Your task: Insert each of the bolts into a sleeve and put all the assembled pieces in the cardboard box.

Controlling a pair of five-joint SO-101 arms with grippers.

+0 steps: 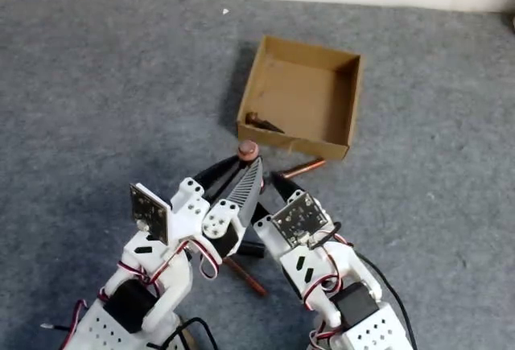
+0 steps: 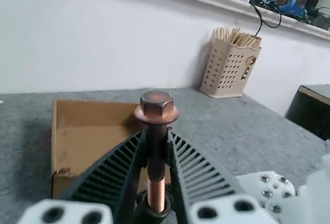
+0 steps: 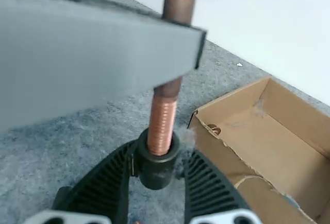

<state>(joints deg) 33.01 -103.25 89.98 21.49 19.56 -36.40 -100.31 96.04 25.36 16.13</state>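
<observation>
Left claw clamps my copper hex-head bolt; my right claw grips a black cylindrical sleeve around its thread. Insertion step, I judge; next, seat it fully.

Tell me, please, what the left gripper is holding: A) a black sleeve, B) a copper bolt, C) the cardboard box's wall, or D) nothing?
B: the left gripper clamps the shank of the copper bolt, head up, with its threaded end in the black sleeve held by the right gripper.
</observation>
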